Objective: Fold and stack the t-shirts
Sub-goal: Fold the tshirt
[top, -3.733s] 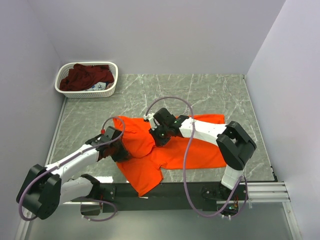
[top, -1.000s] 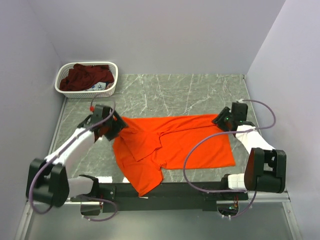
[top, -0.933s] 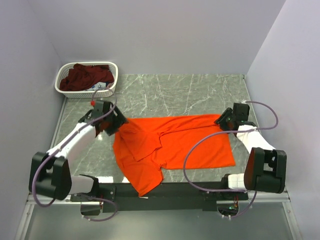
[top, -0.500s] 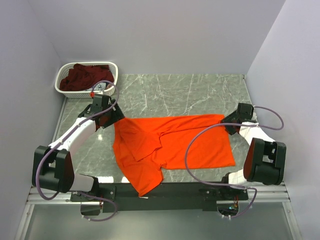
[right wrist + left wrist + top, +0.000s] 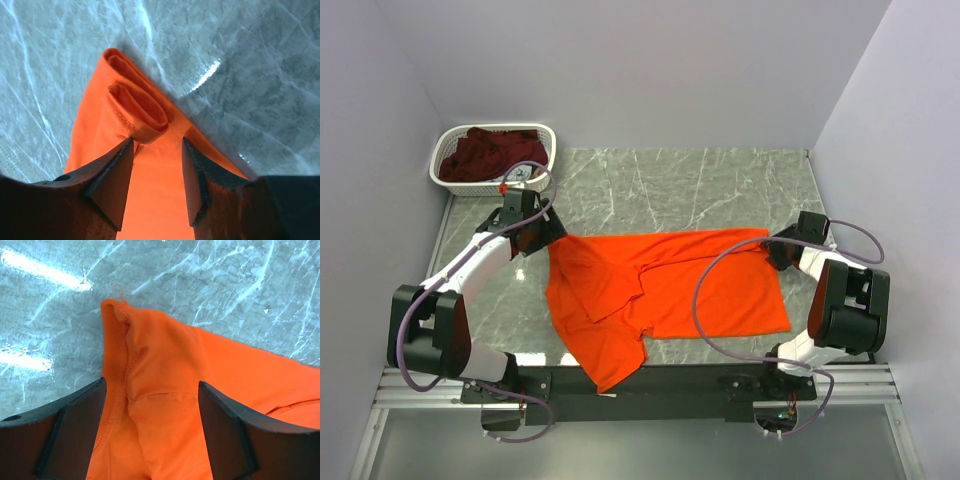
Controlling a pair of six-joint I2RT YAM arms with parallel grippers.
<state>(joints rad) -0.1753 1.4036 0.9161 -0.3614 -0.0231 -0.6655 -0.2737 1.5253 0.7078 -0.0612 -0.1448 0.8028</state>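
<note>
Overhead, the orange t-shirt (image 5: 665,290) lies spread across the middle of the grey marbled table (image 5: 720,185). Its long side runs left to right, part of it is folded over itself near the centre, and a flap reaches past the table's near edge at lower centre. The left gripper (image 5: 548,240) sits at the shirt's upper left corner and the right gripper (image 5: 772,248) at its upper right corner. In the left wrist view the jaws stand spread wide, one at the lower left of the frame and one at the lower right. The shirt's stitched corner lies flat on the table between them and runs past their tips to a point in the upper left of the frame, with nothing pinched. In the right wrist view the jaws are parted more narrowly. Flat orange cloth shows in the gap between them, unclamped, and a rolled-over fold of hem lies just beyond the tips, its near end against the tip on the left of the frame. At the upper left of the overhead view a white lattice basket (image 5: 448,182) holds the bunched maroon t-shirt (image 5: 485,155), apart from the orange one.
</note>
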